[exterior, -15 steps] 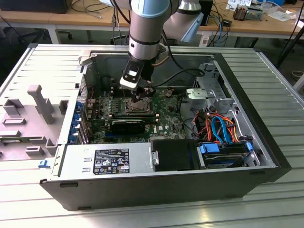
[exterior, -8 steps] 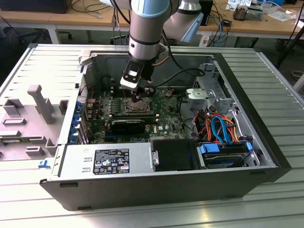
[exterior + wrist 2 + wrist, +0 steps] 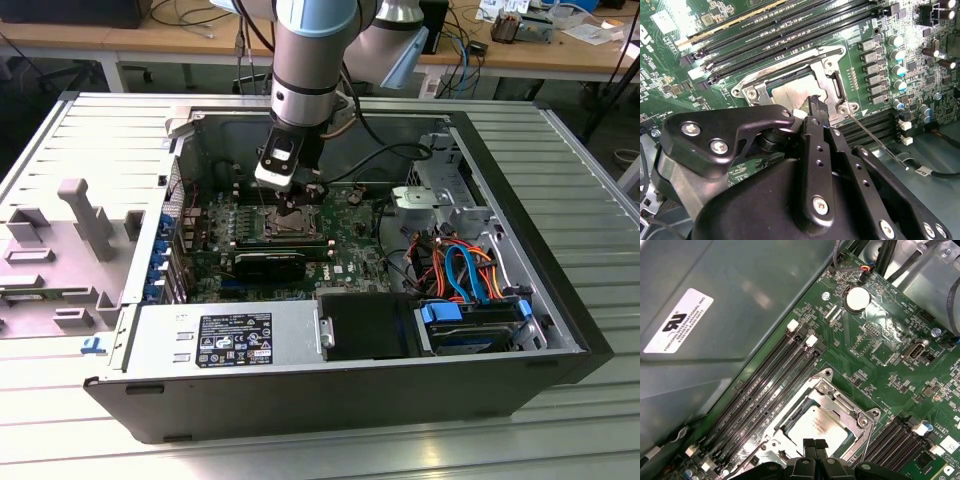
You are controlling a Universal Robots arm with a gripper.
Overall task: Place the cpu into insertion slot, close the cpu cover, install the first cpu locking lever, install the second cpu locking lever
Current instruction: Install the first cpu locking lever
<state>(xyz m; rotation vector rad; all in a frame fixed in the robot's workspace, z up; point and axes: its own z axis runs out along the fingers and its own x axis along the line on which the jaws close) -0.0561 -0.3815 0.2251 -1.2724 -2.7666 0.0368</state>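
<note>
In the exterior view you see your arm (image 3: 300,60) reaching straight down into the open computer case (image 3: 520,200), which lies on its side on a ribbed metal table (image 3: 580,160). Your gripper (image 3: 297,205) hangs just above the insertion slot (image 3: 287,226) on the green circuit board (image 3: 350,255), with the black expansion card (image 3: 270,263) just beside the slot on the side nearer the camera. In the second wrist view, the cpu (image 3: 791,95) lies flat in the slot with its grey top showing. The cpu cover (image 3: 790,62) lies down around it, framing it through the square window. Your tool's black fingertip is at the socket's edge, over one corner of the cpu. You cannot tell from here whether it touches. A thin metal lever (image 3: 875,137) slants away from the socket's corner, past the nearer bank of memory slots (image 3: 790,25). In the first wrist view, your two ribbed fingertips sit pressed together with nothing between them, right at the rim of the cover. The cpu is squarely inside the frame, and the lever wire runs alongside the socket. A round coin battery (image 3: 857,297) sits well apart on the board.
</note>
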